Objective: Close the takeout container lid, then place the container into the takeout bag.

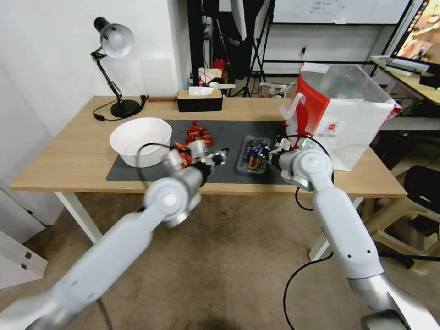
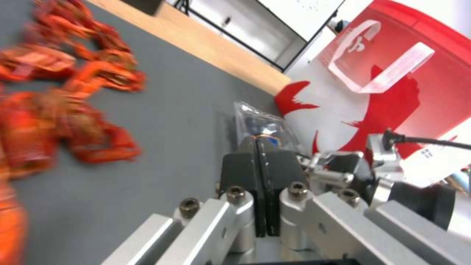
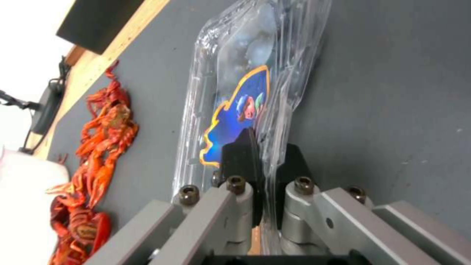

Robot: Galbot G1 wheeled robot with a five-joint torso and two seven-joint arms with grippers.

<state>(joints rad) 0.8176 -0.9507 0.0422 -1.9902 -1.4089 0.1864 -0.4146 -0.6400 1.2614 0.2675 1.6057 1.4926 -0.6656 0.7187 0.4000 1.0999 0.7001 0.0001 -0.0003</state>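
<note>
Two grippers are over the dark mat (image 1: pixel 151 172) on the wooden table (image 1: pixel 68 156). The right gripper (image 3: pixel 265 154) has its black fingers (image 3: pixel 239 156) pinched on the near edge of the takeout container (image 3: pixel 245 92) — the clear plastic rim runs between the two pads, with almost no gap left. From this gripper the container stretches straight ahead, lying flat on the mat, its lid (image 3: pixel 260 44) down over the tray and a blue label with an orange outline just in front of the fingertips. In the head view the container (image 1: pixel 253 156) sits directly to the left of the right gripper (image 1: pixel 275 153), touching it.

The left gripper (image 2: pixel 258 162) has its pads pressed together and holds nothing; the container (image 2: pixel 260 123) lies just beyond its tips, apart from them. The red crayfish (image 2: pixel 64 106) are to the side of this gripper, and the white bowl (image 1: pixel 140 140) is farther to the left.

The takeout bag (image 1: pixel 341 117) stands upright and open just behind and to the right of the right gripper — near it, but I cannot tell if they touch
</note>
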